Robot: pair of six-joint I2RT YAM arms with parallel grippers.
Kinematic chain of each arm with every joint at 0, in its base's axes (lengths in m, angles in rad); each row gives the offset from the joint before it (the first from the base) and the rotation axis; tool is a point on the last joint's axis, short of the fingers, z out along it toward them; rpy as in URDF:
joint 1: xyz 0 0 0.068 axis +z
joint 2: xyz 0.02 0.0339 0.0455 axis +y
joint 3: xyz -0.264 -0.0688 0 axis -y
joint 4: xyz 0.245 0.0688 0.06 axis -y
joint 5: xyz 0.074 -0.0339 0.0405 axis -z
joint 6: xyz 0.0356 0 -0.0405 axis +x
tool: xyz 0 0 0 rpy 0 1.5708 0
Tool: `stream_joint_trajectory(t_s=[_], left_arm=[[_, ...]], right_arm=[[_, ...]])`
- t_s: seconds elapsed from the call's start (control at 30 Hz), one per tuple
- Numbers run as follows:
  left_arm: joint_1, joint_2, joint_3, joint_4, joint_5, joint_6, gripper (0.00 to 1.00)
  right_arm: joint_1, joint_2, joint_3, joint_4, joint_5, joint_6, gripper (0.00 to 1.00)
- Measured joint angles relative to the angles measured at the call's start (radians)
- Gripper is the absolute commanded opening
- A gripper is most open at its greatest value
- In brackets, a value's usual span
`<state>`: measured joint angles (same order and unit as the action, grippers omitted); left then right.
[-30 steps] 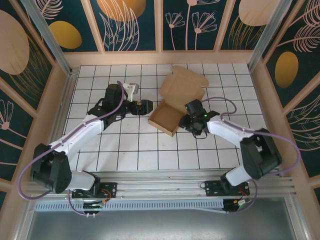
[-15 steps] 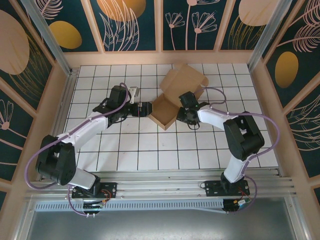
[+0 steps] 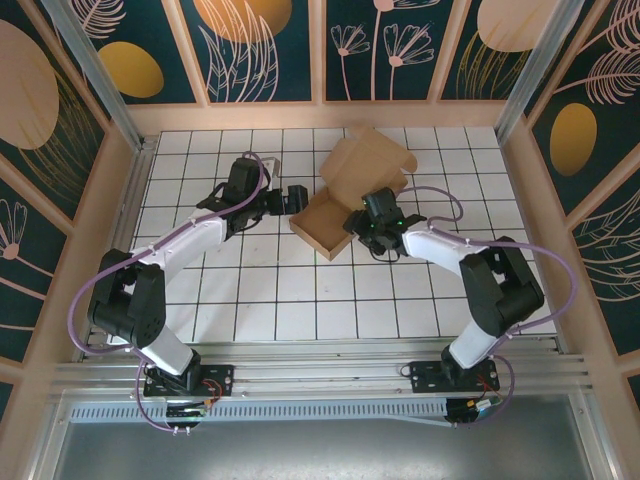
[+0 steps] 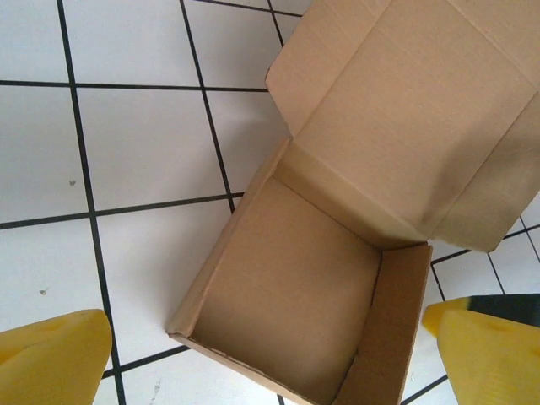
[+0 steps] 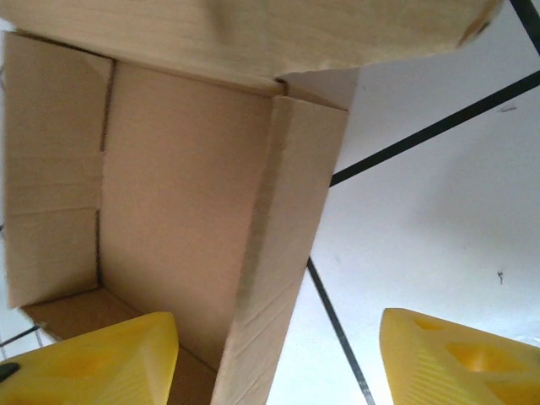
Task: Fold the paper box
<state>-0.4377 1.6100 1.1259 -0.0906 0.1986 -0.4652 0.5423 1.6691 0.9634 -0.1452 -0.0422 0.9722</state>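
The paper box point(image 3: 330, 218) sits mid-table, its lid raised toward the far side. The right gripper point(image 3: 358, 222) is nearer, jaws part-open astride the right wall, clamping nothing. The left gripper point(image 3: 298, 198) hovers wide open and empty just left of the box.

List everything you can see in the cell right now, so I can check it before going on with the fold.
paper box: one, brown, far-centre of the table, tray formed, lid open toward the far side.
table: one, white tiles with black grid lines, under everything.
wall panels: several, dark teal with gold and pink plant prints, on the left, far and right sides.
rail: one, silver metal, near edge by the arm bases.
left arm: one, white and black, reaching toward the box's left.
right arm: one, white and black, reaching toward the box's right.
left gripper: one, yellow fingertips, open, beside the box.
right gripper: one, yellow fingertips, open, astride the box's right wall.
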Motion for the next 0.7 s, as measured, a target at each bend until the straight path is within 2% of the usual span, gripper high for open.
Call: stream_joint_trajectory(t_s=[0.17,0.23,0.53,0.7], left_arm=[[0.000,0.000,0.000,0.011,-0.024,-0.004,0.99],[0.000,0.000,0.000,0.011,-0.030,-0.003,0.99],[0.000,-0.001,-0.004,0.011,-0.090,-0.005,0.99],[0.000,-0.001,-0.023,0.013,-0.143,-0.016,0.99]], right_arm=[[0.000,0.069,0.027,0.010,0.030,-0.046,0.21],[0.000,0.069,0.035,0.009,0.056,-0.110,0.16],[-0.031,0.083,0.073,-0.002,0.104,-0.560,0.16],[-0.033,0.107,0.146,-0.039,0.103,-0.685,0.39]])
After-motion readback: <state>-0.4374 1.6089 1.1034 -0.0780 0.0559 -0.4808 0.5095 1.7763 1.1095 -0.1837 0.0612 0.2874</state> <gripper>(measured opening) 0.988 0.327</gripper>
